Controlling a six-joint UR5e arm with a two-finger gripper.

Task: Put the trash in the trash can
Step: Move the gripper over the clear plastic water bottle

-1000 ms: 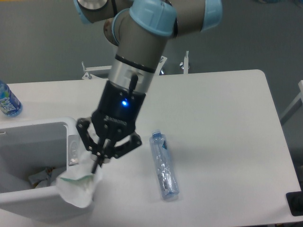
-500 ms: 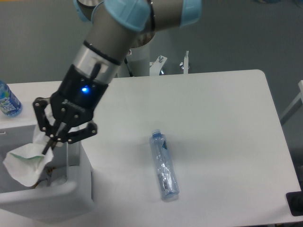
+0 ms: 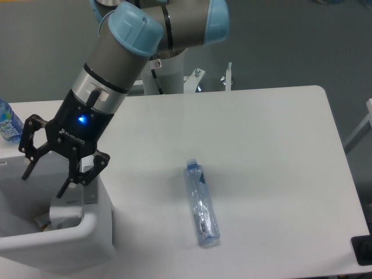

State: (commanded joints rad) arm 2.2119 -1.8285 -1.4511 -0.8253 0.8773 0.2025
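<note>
Camera view: gripper [image 3: 43, 181] over the bin [image 3: 87, 229], fingers spread, empty. Carton [image 3: 65, 210] inside against its 3 o'clock wall. Bottle [image 3: 201, 203] lies well apart on open table [image 3: 273, 151], 3 o'clock of bin.

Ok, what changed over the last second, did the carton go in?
The gripper swung left from the bin's right wall to over the large white plastic bin, opened and let go of the flattened white paper carton, which now lies inside. The long clear crushed plastic bottle and the small blue-labelled bottle stayed put.
</note>
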